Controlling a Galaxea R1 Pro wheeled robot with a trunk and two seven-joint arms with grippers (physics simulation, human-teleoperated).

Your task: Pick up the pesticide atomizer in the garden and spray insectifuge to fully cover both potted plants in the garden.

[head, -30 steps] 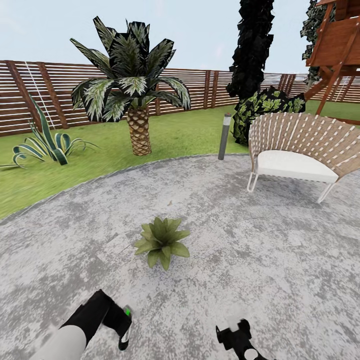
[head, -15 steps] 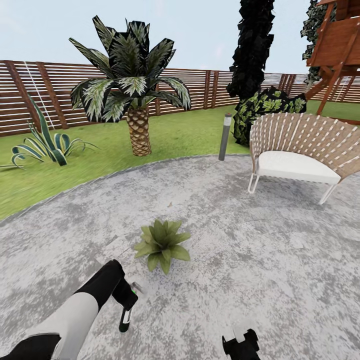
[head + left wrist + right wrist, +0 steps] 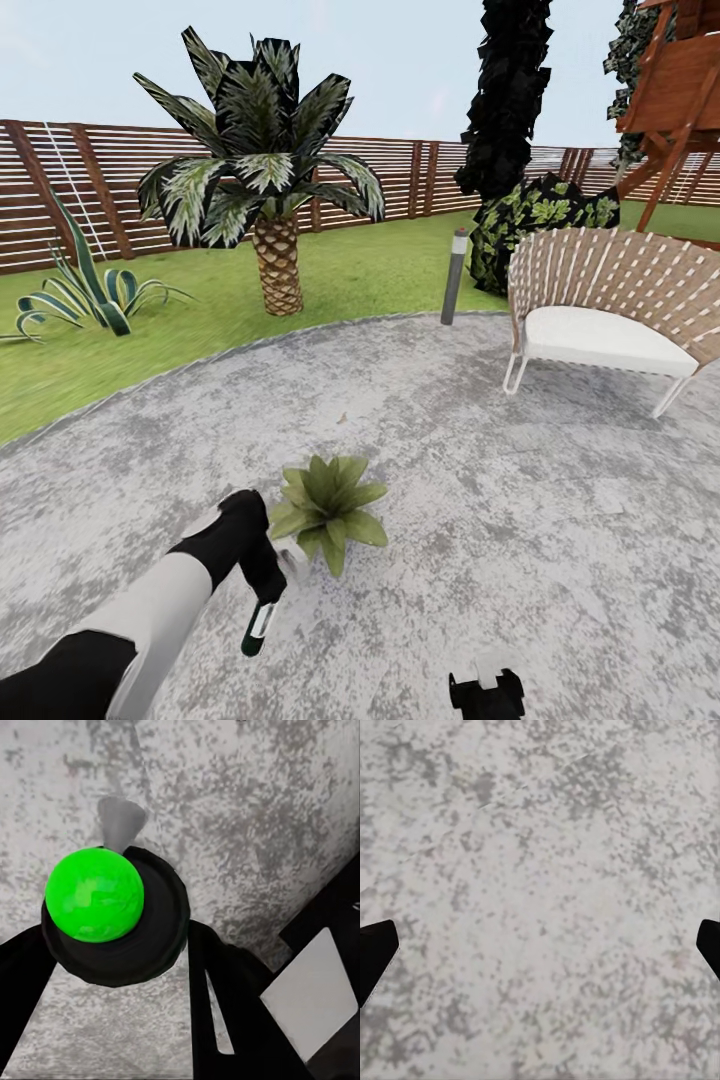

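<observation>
One potted plant [image 3: 325,497], a low rosette of pointed green leaves, sits on the grey stone patio [image 3: 520,520]. The other potted plant is out of view. My left gripper [image 3: 264,592] is just left of and nearer than this plant, shut on the pesticide atomizer [image 3: 257,626], a slim dark bottle with a white label that hangs down from the fingers. In the left wrist view the atomizer [image 3: 112,919] appears from above as a black round body with a bright green ball and a small grey nozzle, between my dark fingers [image 3: 225,1009]. My right gripper [image 3: 487,692] is low at the frame's edge, open over bare stone.
A wicker chair [image 3: 610,300] with a white cushion stands at the right. A grey bollard lamp [image 3: 454,275] stands at the patio edge. A palm [image 3: 270,190] and a striped agave [image 3: 85,285] grow on the lawn, in front of a slatted wooden fence [image 3: 120,180].
My left arm has reached forward with the atomizer, from the bottom of the view up to the plant's left side. The right gripper has sunk lower in the view. The view shifted slightly.
</observation>
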